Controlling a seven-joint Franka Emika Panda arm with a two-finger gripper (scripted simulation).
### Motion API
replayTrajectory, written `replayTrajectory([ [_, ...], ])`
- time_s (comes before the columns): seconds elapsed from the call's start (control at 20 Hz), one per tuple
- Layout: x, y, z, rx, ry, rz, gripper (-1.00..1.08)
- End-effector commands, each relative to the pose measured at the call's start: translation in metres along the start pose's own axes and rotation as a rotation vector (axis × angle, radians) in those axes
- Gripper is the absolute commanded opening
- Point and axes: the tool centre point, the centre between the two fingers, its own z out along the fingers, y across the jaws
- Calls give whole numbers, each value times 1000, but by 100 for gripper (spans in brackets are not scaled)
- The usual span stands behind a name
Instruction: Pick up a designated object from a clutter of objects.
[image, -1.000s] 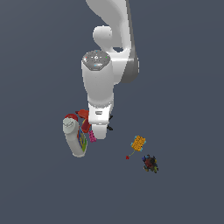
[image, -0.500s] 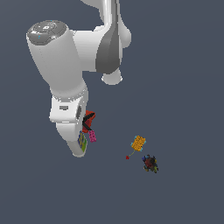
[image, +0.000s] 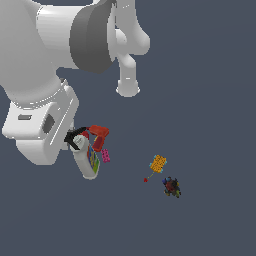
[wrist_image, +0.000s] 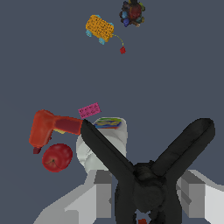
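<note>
Black clamp is sitting pinched between the gripper fingers, prongs spreading outward, lifted just above the white bottle. Red drill and pink block are lying just beside the bottle; orange waffle block and dark multicoloured lump are sitting well apart from it.

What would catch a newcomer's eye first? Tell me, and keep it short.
The huge white arm fills the exterior view's upper left. In the wrist view the gripper grips the black clamp, prongs spread wide. Beside the white bottle lies a red drill.
</note>
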Motion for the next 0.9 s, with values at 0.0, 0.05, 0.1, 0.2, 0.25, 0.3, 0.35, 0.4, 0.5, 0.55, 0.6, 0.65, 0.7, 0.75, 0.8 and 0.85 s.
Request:
replayTrajectory([
  [0.0, -11, 7, -11, 0, 0, 0, -100],
  [0.05, -15, 10, -15, 0, 0, 0, -100],
  [0.1, -19, 13, -19, 0, -1, 0, -100],
  [0.2, -27, 18, -26, 0, -1, 0, -100],
  [0.25, -31, 20, -30, 0, -1, 0, -100],
  [0.3, -34, 23, -33, 0, -1, 0, -100],
  [0.35, -38, 25, -37, 0, -1, 0, -100],
  [0.4, -41, 27, -40, 0, -1, 0, -100],
  [0.5, -48, 32, -46, 0, -1, 0, -100],
  [0.55, -51, 34, -49, 0, -1, 0, -100],
  [0.6, -53, 36, -51, 0, -1, 0, -100],
  [0.65, -56, 37, -54, 0, -1, 0, -100],
  [0.7, -58, 39, -56, 0, -2, 1, -100],
  [0.75, -60, 40, -58, 0, -2, 1, -100],
  [0.8, -62, 42, -60, 0, -2, 1, -100],
  [0.85, -64, 43, -61, 0, -2, 1, -100],
])
